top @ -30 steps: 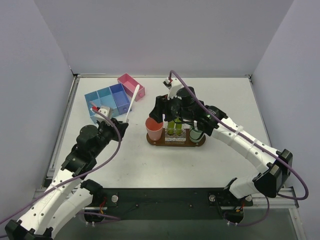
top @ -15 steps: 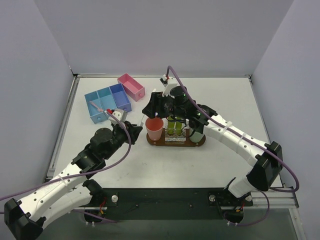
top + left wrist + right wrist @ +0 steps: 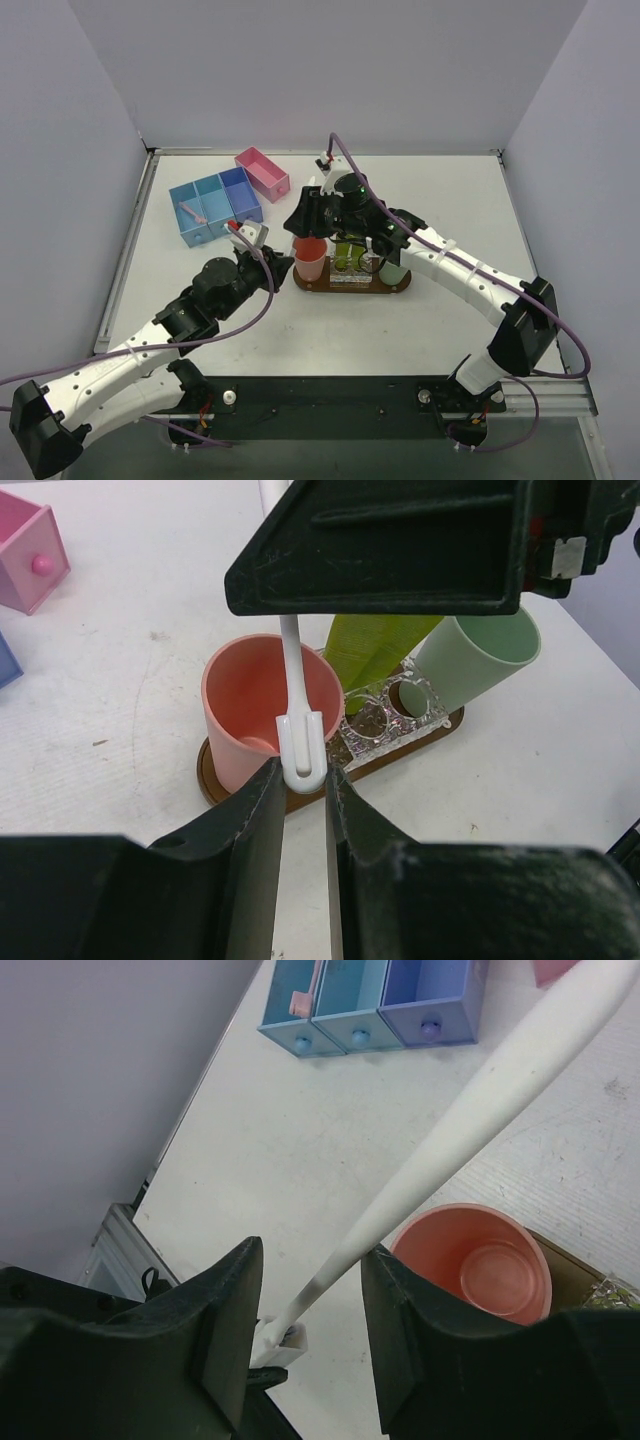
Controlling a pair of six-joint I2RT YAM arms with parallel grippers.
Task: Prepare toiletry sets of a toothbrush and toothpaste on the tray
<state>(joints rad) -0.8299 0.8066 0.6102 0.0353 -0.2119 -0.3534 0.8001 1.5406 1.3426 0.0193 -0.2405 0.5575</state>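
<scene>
Left end effector [image 3: 302,776] pinching toothbrush [image 3: 292,670] by pink cup [image 3: 240,695] rim, right end effector [image 3: 312,1260] spread astride its shaft, tray [image 3: 212,778] edge beneath

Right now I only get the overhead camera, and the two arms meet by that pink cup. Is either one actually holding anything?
Observer: Yes. The left wrist camera shows the left jaws pinched on one end of a white toothbrush.
Operator: Has the other arm got it too?
Observer: It doesn't look gripped. In the right wrist camera the right jaws stand on either side of its shaft, with a gap showing on one side.
Operator: Is anything in the cup?
Observer: The right wrist camera looks down into the salmon-pink cup, and it is empty.
</scene>
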